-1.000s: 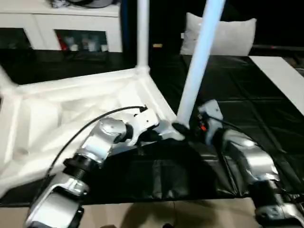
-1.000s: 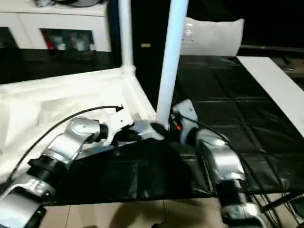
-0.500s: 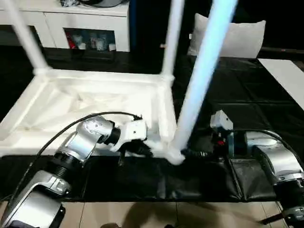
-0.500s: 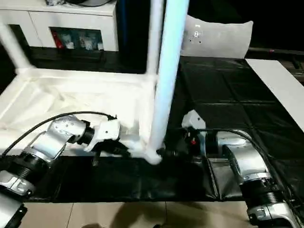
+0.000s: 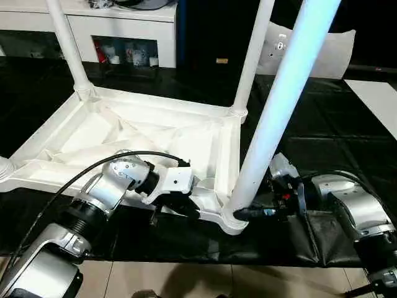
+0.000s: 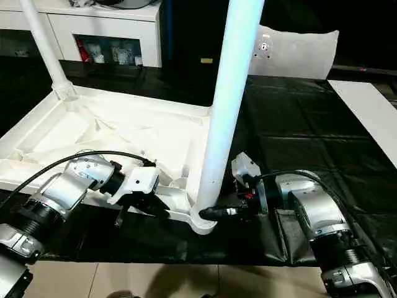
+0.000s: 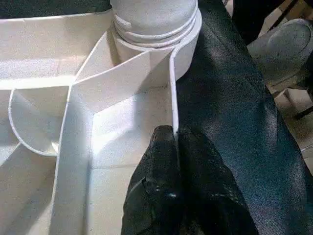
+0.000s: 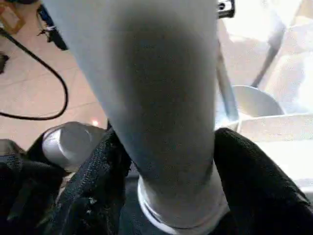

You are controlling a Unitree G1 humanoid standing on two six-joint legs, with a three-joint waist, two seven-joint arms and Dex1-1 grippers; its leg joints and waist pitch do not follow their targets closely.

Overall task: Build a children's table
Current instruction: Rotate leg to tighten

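The children's table lies upside down on black sheeting, its ribbed white top (image 5: 155, 133) facing up. Three white legs stand in its corner sockets: far left (image 5: 68, 49), far right (image 5: 251, 62) and near right (image 5: 279, 112). My left gripper (image 5: 186, 210) is shut on the thin near rim (image 7: 172, 88) of the top, just beside the near-right socket (image 7: 156, 34). My right gripper (image 6: 214, 213) is shut on the base of the near-right leg (image 8: 161, 98), with a black finger (image 8: 93, 181) on either side of it.
A white cabinet with glass doors (image 5: 124, 31) stands at the back, and a white cushion (image 5: 322, 53) leans at the back right. A white board (image 5: 378, 105) lies at the right edge. Black sheeting (image 5: 322, 124) covers the work surface; tiled floor (image 5: 186, 279) runs along the front.
The table has been turned, so more of the table top and a third leg show. Both grippers stay at the near-right corner. The right forearm now reaches in from further right.
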